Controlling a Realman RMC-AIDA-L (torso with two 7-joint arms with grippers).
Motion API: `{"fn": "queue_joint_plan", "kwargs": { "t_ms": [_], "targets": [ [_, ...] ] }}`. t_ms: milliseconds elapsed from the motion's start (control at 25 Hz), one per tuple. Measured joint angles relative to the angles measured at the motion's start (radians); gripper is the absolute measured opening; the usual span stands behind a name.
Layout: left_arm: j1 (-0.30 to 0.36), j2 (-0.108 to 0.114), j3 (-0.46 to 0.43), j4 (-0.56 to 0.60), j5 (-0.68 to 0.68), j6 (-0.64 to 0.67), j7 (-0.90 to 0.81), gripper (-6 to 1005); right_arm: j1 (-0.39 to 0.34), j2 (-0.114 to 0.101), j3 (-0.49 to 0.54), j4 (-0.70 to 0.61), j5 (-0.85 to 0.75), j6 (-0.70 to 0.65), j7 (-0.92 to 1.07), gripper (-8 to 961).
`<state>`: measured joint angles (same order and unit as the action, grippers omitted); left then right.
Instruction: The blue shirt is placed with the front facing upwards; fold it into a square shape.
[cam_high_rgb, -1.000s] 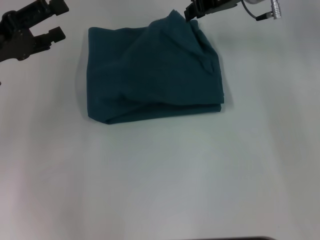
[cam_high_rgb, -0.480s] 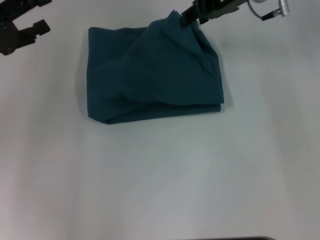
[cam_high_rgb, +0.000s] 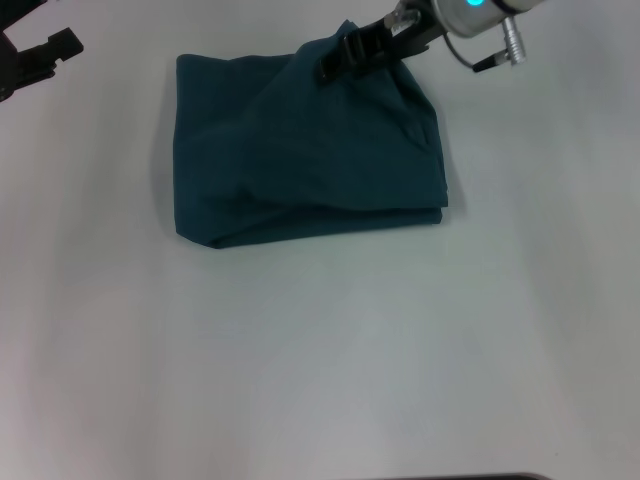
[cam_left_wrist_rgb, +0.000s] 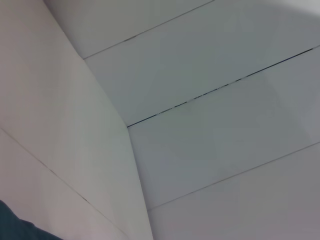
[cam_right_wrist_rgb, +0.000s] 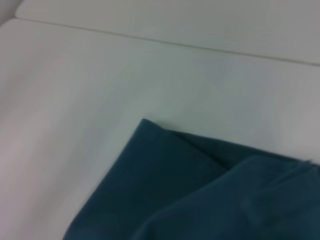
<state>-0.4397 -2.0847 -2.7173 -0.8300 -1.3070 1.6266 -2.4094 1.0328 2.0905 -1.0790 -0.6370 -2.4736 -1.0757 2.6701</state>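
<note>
The shirt (cam_high_rgb: 305, 150) is seen on the white counter (cam_high_rgb: 330, 350) as a compact, roughly square bundle with its plain side up and no lettering showing, so the folding is judged to be nearly done. What remains appears to be the far right corner, where a loose flap is raised and rumpled across the top layer instead of lying flat. The right gripper (cam_high_rgb: 345, 58) is reached in low from the far right, tilted down toward the left, with its dark tip at that raised fold; whether cloth is pinched or already let go cannot be told. The next move is judged to call for the flap to be laid flat and the edges squared. The left gripper (cam_high_rgb: 30, 55) is held off at the far left edge, well apart from the shirt, and its jaws are open.
</note>
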Motion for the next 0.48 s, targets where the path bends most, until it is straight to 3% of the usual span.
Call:
{"fn": "queue_joint_plan", "kwargs": {
  "t_ms": [480],
  "targets": [
    [-0.009, 0.000, 0.004, -0.003, -0.015, 0.024, -0.005, 960, 0.040, 0.004, -0.176, 0.145, 0.074, 0.174, 0.013, 564]
  ]
}}
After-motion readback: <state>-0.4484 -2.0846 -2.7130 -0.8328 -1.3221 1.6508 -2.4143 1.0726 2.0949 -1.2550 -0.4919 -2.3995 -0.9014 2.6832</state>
